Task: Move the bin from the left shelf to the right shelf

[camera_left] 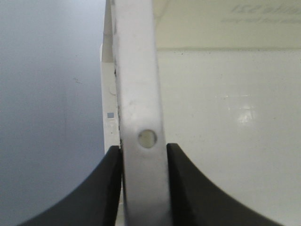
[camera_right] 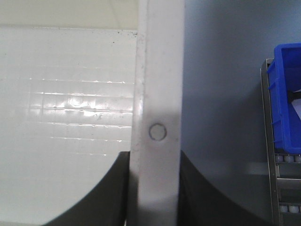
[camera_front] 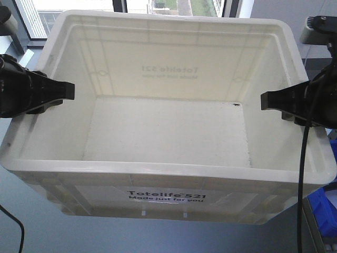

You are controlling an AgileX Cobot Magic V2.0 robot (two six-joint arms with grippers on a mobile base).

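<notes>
The bin (camera_front: 158, 174) is a large white tote, empty, filling the front view, with black "Totelife 521" print on its near side. It hangs above the grey floor, held between both arms. My left gripper (camera_front: 67, 92) is shut on the bin's left rim (camera_left: 138, 94), one finger inside the wall and one outside. My right gripper (camera_front: 266, 100) is shut on the right rim (camera_right: 157, 94) in the same way. Each wrist view shows the white rim strip pinched between two black fingers (camera_left: 110, 188) (camera_right: 113, 193).
A blue bin (camera_right: 287, 94) sits on a metal roller shelf (camera_right: 282, 188) to the right, also showing as blue corner (camera_front: 324, 211) at the lower right of the front view. Windows (camera_front: 174, 6) lie beyond the tote. Grey floor (camera_front: 31, 221) is below.
</notes>
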